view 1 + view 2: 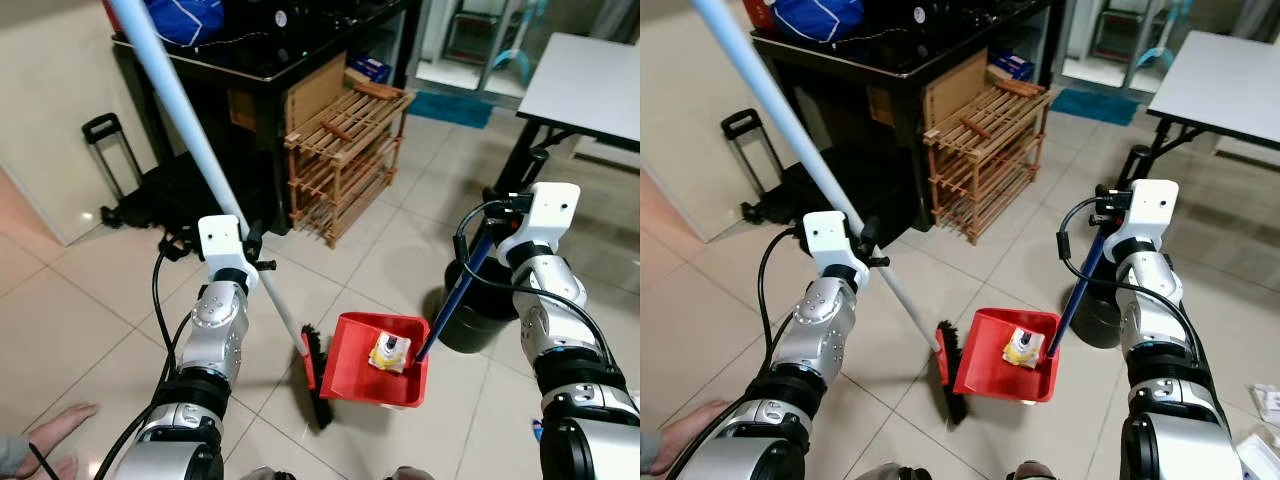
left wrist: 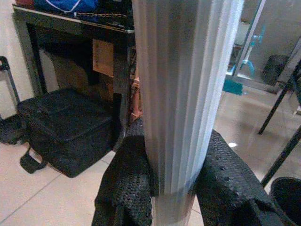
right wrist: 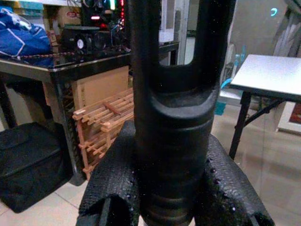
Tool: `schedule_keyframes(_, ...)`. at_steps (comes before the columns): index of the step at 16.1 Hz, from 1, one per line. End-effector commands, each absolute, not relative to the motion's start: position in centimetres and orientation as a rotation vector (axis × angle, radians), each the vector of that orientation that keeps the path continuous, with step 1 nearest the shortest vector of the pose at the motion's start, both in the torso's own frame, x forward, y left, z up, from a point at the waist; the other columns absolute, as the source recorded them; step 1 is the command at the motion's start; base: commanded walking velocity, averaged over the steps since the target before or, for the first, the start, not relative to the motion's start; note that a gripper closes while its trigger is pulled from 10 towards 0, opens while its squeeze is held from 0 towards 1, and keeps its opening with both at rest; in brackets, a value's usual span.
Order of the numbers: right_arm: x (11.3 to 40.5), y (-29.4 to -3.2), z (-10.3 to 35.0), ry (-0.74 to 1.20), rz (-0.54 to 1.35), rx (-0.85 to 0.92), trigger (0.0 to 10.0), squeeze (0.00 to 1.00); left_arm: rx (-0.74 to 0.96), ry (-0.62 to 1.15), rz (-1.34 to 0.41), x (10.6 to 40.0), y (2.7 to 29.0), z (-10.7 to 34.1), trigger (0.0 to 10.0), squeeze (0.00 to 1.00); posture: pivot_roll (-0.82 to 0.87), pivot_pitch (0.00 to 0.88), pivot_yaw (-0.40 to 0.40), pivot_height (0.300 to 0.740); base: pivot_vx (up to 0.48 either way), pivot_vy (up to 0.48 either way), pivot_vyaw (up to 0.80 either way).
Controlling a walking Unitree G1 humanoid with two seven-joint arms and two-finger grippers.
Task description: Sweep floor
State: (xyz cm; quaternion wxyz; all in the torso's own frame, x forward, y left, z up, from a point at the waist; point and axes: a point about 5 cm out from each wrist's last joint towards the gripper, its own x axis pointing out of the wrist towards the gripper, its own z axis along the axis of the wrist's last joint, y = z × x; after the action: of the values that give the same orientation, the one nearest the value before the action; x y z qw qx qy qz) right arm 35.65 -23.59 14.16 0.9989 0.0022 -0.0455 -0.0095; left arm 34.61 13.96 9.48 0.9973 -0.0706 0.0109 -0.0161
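Left tool (image 2: 171, 188) grips the broom (image 1: 200, 160), right tool (image 3: 171, 188) the dustpan (image 1: 375, 362); tipping could spill the rubbish (image 1: 390, 352).

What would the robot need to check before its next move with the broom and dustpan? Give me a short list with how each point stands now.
1. Left gripper holds the broom pole: ok, fingers clamped on both sides of it.
2. Right gripper holds the dustpan handle: ok, fingers closed around it.
3. Litter is inside the red dustpan: ok, a small yellow and white piece lies in it.
4. Broom head is next to the dustpan's open edge: ok.
5. Black bin is near for emptying: ok, just beside the dustpan.
6. A person's foot is near the left arm: not ok, mind it when swinging the pole.
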Motion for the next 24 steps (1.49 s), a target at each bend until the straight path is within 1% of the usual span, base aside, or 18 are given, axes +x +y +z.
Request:
schedule_keyframes(1,36.2,-23.8,16.0,-0.15,-0.019,0.004,10.0,0.0,-0.154,-0.045,-0.042,34.8,13.9,10.6,10.0,0.0,-0.3,0.028,0.035,0.74,0.0,0.0,0.0)
schedule_keyframes(4,35.9,-23.5,15.5,-0.146,-0.024,0.014,10.0,0.0,-0.135,-0.067,-0.053,35.3,14.7,11.4,10.0,0.0,-0.31,0.032,0.048,0.74,0.471,0.0,0.0)
schedule_keyframes(7,35.6,-23.6,15.0,-0.139,-0.033,0.02,10.0,0.0,-0.131,-0.069,-0.054,35.3,14.8,11.4,10.0,0.0,-0.29,0.025,0.06,0.74,0.48,0.0,0.0)
schedule_keyframes(10,35.5,-23.5,14.7,-0.138,-0.043,0.049,10.0,0.0,-0.121,-0.076,-0.058,35.1,15.0,11.5,10.0,0.0,-0.26,0.043,0.085,0.74,0.451,0.0,0.0)
schedule_keyframes(11,35.5,-23.5,14.3,-0.12,-0.057,0.058,10.0,0.0,-0.113,-0.077,-0.065,35.0,15.0,11.5,10.0,0.0,-0.25,0.049,0.084,0.74,0.0,0.0,0.0)
schedule_keyframes(15,35.8,-22.4,13.9,-0.103,-0.034,0.077,10.0,0.0,-0.106,-0.088,-0.043,34.6,16.1,11.6,10.0,0.0,-0.22,0.047,0.085,0.74,0.0,0.0,-0.8)
schedule_keyframes(17,35.8,-22.0,13.8,-0.105,-0.028,0.083,10.0,0.0,-0.11,-0.089,-0.057,34.5,16.0,11.6,10.0,0.0,-0.22,0.049,0.089,0.74,0.0,0.0,-0.8)
schedule_keyframes(24,35.6,-22.2,13.4,-0.104,-0.045,0.089,10.0,0.0,-0.099,-0.072,-0.083,34.6,15.6,11.6,10.0,0.0,-0.22,0.046,0.106,0.74,0.0,0.0,-0.8)
